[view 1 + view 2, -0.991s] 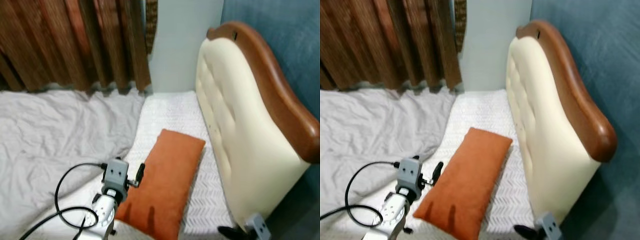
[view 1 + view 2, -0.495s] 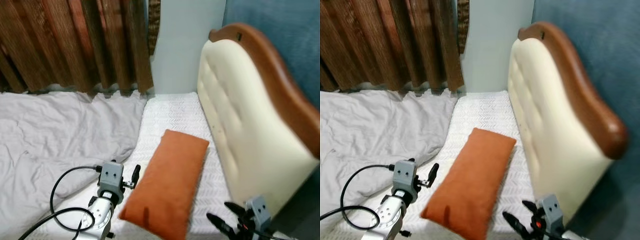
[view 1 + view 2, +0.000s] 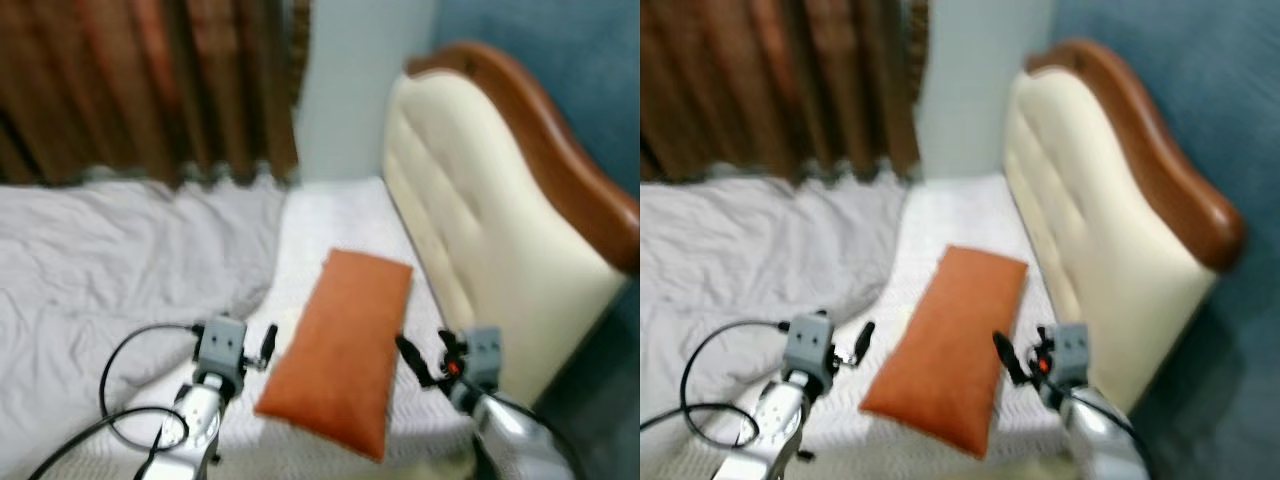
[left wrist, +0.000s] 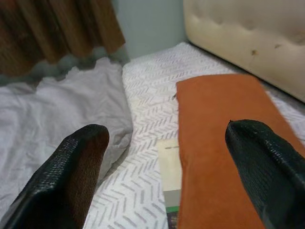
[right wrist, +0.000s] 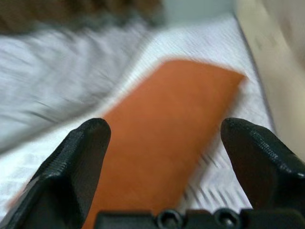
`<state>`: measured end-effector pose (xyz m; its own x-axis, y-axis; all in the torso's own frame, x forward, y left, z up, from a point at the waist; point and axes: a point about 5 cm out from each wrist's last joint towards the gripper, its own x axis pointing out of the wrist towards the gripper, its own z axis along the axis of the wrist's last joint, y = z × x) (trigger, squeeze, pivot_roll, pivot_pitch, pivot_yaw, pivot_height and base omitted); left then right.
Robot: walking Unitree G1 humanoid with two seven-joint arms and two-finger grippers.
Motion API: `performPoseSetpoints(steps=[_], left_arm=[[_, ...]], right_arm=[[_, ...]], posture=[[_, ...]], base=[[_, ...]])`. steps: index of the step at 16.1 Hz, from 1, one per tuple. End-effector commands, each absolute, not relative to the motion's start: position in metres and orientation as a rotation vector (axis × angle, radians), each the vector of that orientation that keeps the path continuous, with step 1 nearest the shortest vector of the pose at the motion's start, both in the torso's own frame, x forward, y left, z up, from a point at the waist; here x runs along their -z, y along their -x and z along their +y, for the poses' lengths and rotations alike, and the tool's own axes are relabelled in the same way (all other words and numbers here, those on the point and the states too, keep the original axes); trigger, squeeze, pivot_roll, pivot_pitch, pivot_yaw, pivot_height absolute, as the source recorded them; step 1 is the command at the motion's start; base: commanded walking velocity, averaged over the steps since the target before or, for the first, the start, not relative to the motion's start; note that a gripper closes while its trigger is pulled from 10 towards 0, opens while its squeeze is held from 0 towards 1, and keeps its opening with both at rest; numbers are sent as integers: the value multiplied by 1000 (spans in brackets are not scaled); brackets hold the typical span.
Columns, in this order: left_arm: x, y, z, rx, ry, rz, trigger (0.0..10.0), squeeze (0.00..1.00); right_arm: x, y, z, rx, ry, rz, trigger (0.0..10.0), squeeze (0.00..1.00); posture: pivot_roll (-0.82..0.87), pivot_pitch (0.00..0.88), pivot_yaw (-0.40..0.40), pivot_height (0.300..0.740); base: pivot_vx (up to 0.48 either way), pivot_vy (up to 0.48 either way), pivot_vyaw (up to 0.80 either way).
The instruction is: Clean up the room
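Raised from the frame's lower corner since the earlier pictures, the right gripper (image 3: 412,362) is now brought up close beside the orange pillow (image 3: 345,347), at its right long edge, fingers spread apart and aimed at it. On the other side the left gripper (image 3: 266,344) is held near the pillow's left edge, its fingers likewise parted with nothing between them. The pillow lies lengthwise on the white patterned sheet (image 4: 145,102), just beside the cream headboard (image 3: 470,220), with the rumpled grey blanket (image 3: 110,260) well to its left. A flat printed card or booklet (image 4: 169,183) is partly tucked under it. The pillow is judged light, soft and easily squashed, not fragile; a pinch on an edge or corner should hold it
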<state>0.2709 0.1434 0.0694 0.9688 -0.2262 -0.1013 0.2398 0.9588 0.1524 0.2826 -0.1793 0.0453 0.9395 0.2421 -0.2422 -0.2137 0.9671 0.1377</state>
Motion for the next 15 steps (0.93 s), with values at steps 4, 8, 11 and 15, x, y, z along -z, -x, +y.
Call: performPoseSetpoints(steps=[4,8,11,15], left_arm=[[-92,-270,152,365,-277,47,10000,0],[-133,-234,180,383,-366,-13,10000,0],[-146,-203,192,351,-369,34,10000,0],[-150,-179,192,344,-350,96,10000,0]], right_arm=[[-44,-318,-160,-82,-129,282,10000,0],[-54,-338,-146,-6,-187,258,10000,0],[-73,-353,-141,70,-284,188,10000,0],[-89,-366,-131,86,-465,162,10000,0]], posture=[[78,278,103,740],[168,471,149,740],[224,544,162,740],[233,571,161,740]], base=[[0,0,0],[0,0,0],[0,0,0],[0,0,0]])
